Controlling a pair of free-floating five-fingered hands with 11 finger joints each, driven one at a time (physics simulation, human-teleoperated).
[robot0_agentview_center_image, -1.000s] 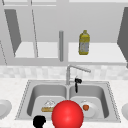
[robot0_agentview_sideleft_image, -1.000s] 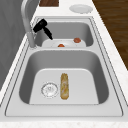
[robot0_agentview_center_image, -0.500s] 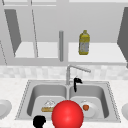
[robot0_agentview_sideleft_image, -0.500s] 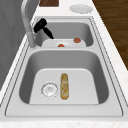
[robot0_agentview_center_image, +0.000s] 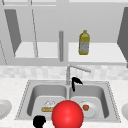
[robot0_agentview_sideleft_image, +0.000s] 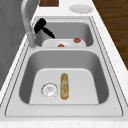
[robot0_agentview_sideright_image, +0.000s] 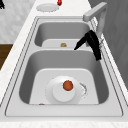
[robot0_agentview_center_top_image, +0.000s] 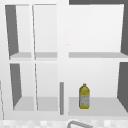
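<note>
Fingers of the right hand (robot0_agentview_center_image: 75, 82) hang straight and loose over the right basin, grasping nothing, just at 4 o'clock from the faucet (robot0_agentview_center_image: 71, 70) base. Below it, toward 5 o'clock, a white plate (robot0_agentview_sideright_image: 63, 90) carries a small reddish fruit (robot0_agentview_sideright_image: 67, 85). At 7 o'clock, the left hand (robot0_agentview_center_image: 39, 121) floats by the sink's (robot0_agentview_center_image: 25, 96) front rim (its fingers too indistinct to judge), beside a big red ball (robot0_agentview_center_image: 67, 114).

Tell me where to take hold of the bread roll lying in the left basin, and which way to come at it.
Probably best gripped across the narrow middle, coming straight down from above. The bread roll lies flat on the basin floor, long and slim, with the drain close on one side, so fingers fit best astride its short width. The right hand hovers by the faucet; the left hand is at the front edge.
</note>
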